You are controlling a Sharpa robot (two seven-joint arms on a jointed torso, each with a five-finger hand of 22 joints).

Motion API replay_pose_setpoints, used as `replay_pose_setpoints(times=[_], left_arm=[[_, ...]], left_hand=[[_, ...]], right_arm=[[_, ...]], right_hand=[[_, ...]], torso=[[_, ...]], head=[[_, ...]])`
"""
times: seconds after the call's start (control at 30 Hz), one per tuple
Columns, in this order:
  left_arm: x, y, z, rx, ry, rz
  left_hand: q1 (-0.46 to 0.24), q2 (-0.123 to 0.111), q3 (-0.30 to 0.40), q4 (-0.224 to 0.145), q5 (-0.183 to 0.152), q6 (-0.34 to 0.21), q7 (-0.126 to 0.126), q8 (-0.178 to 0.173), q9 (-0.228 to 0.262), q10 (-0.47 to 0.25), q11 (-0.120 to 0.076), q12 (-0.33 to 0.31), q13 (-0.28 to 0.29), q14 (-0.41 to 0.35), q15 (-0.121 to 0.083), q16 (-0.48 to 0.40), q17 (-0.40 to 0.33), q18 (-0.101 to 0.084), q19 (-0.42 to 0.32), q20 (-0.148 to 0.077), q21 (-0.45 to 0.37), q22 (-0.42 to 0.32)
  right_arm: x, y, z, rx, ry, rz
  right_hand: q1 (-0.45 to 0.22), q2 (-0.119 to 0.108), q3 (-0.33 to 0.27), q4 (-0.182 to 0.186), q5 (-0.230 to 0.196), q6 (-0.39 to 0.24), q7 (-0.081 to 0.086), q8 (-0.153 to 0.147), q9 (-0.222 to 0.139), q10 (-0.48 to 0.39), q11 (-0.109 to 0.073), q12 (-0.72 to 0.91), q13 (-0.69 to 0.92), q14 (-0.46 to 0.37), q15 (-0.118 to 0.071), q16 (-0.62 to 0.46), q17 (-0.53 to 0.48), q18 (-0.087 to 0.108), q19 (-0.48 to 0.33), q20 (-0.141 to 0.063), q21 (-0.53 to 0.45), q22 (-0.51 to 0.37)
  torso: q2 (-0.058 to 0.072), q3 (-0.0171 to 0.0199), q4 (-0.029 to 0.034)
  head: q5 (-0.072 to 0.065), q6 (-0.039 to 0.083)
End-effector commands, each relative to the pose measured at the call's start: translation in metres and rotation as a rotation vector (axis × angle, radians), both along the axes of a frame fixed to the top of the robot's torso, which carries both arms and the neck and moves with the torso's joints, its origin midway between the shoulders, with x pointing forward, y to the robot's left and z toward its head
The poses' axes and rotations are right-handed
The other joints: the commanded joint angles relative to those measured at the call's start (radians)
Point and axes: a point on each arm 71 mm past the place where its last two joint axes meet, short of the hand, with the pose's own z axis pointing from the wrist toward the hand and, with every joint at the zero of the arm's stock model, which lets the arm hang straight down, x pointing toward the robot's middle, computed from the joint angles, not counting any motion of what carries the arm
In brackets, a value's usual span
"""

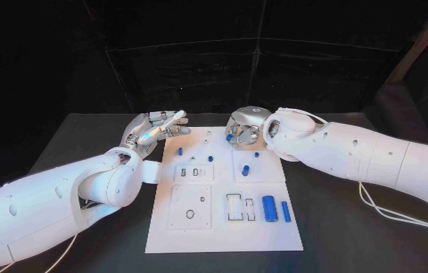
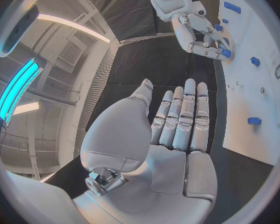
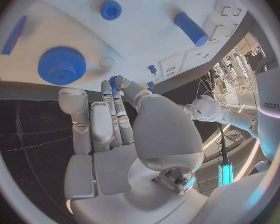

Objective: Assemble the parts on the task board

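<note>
My left hand (image 1: 157, 129) holds nothing, fingers straight and together, just left of the task board (image 1: 268, 239). My right hand (image 1: 242, 130) pinches a small blue part (image 1: 229, 137) over the board's top edge, frame centre.

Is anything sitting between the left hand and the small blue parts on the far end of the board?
Nothing visible does. The left hand is open beside the task board, with bare black table and white board between it and the nearest blue part.

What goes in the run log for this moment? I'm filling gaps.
left robot hand: open, beside board | right robot hand: at board's far edge, touching blue part, grip unclear | gear on board
</note>
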Motion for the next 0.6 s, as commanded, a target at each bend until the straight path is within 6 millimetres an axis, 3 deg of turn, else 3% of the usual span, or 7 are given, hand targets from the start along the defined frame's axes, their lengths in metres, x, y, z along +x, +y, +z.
replay_pose_setpoints(times=[0.03,0.13,0.33,0.53,0.6], left_arm=[[0.0,-0.001,0.002,-0.006,-0.006,-0.015],[0.001,-0.001,0.002,-0.006,-0.006,-0.015],[0.002,-0.002,0.001,-0.005,-0.004,-0.015],[0.003,-0.002,0.001,-0.004,-0.006,-0.01],[0.003,-0.001,0.002,-0.003,-0.007,-0.009]], left_hand=[[-0.003,0.011,-0.002,-0.001,0.002,0.005,-0.001,-0.005,-0.001,0.007,0.001,-0.006,0.0,0.004,0.0,-0.006,0.001,0.015,0.009,0.0,-0.004,-0.001],[-0.003,0.011,-0.003,-0.001,0.002,0.005,-0.001,-0.005,-0.001,0.007,0.002,-0.006,0.0,0.004,0.0,-0.006,0.001,0.015,0.009,0.0,-0.004,-0.001],[-0.004,0.011,-0.004,-0.002,0.002,0.005,0.0,-0.006,-0.001,0.007,0.002,-0.007,0.0,0.004,0.0,-0.007,0.001,0.015,0.01,-0.001,-0.005,-0.002],[-0.004,0.011,-0.004,-0.002,0.002,0.005,0.0,-0.007,-0.001,0.008,0.002,-0.008,0.0,0.005,0.0,-0.008,0.002,0.014,0.01,-0.001,-0.006,-0.002],[-0.004,0.011,-0.004,-0.002,0.002,0.005,0.0,-0.007,-0.001,0.008,0.002,-0.008,0.0,0.005,0.0,-0.008,0.002,0.014,0.01,-0.001,-0.006,-0.002]], right_arm=[[0.004,0.003,0.012,0.091,-0.074,-0.028],[0.009,0.007,0.012,0.095,-0.082,-0.038],[0.018,0.021,0.011,0.084,-0.091,-0.05],[0.024,0.036,0.009,0.055,-0.08,-0.046],[0.025,0.039,0.007,0.041,-0.07,-0.051]], right_hand=[[0.008,-0.001,0.008,0.005,-0.006,0.001,0.003,-0.002,0.003,0.004,0.004,-0.003,-0.001,0.047,-0.004,0.007,0.002,-0.01,0.008,-0.001,0.008,0.003],[0.008,0.0,0.011,0.008,-0.006,-0.001,0.004,-0.004,0.002,0.002,0.005,-0.005,-0.002,0.046,-0.003,0.009,0.004,-0.01,0.008,0.0,0.011,0.006],[0.005,-0.003,0.015,0.016,-0.006,-0.009,0.008,-0.011,0.0,-0.007,0.009,-0.012,-0.004,0.044,0.0,0.012,0.005,-0.011,0.005,0.001,0.015,0.009],[0.003,-0.004,0.017,0.02,-0.008,-0.012,0.01,-0.013,-0.001,-0.01,0.011,-0.015,-0.004,0.043,0.001,0.013,0.005,-0.011,0.004,0.002,0.017,0.01],[0.003,-0.004,0.019,0.023,-0.009,-0.013,0.01,-0.014,-0.001,-0.012,0.011,-0.017,-0.004,0.043,0.002,0.014,0.005,-0.011,0.003,0.003,0.018,0.011]], torso=[[0.002,-0.0008,0.0044],[0.003,0.0011,0.0061],[0.004,0.0006,0.0038],[0.006,-0.002,0.0058],[0.006,0.0005,0.0049]], head=[[-0.01,0.006],[-0.008,0.007],[0.002,0.007],[0.005,0.007],[0.007,0.007]])
